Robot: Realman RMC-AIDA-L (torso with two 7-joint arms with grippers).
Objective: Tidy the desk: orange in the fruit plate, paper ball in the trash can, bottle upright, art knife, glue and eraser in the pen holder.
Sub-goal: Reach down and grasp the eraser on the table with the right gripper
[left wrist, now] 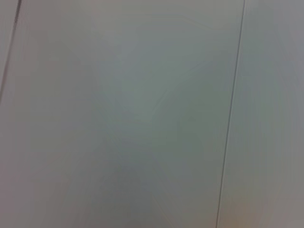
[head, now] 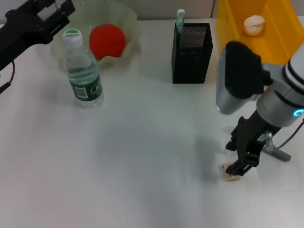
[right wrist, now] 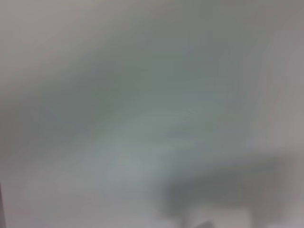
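Observation:
In the head view my right gripper (head: pixel 241 165) reaches down to the table at the front right, its fingers open around a small tan eraser (head: pixel 231 174) that rests on the surface. A grey art knife (head: pixel 277 152) lies just behind it. The black mesh pen holder (head: pixel 191 52) stands at the back centre with a green-and-white glue stick (head: pixel 180 20) poking out. The orange (head: pixel 107 40) sits in the translucent fruit plate (head: pixel 128 21). The bottle (head: pixel 83 71) stands upright. The paper ball (head: pixel 254 24) lies in the yellow trash can (head: pixel 280 35). My left gripper (head: pixel 57 16) hovers open at the back left.
The right wrist view shows only blurred pale table surface, the left a pale wall with seams. The bottle stands just in front of the left gripper and beside the fruit plate. The trash can sits behind my right arm.

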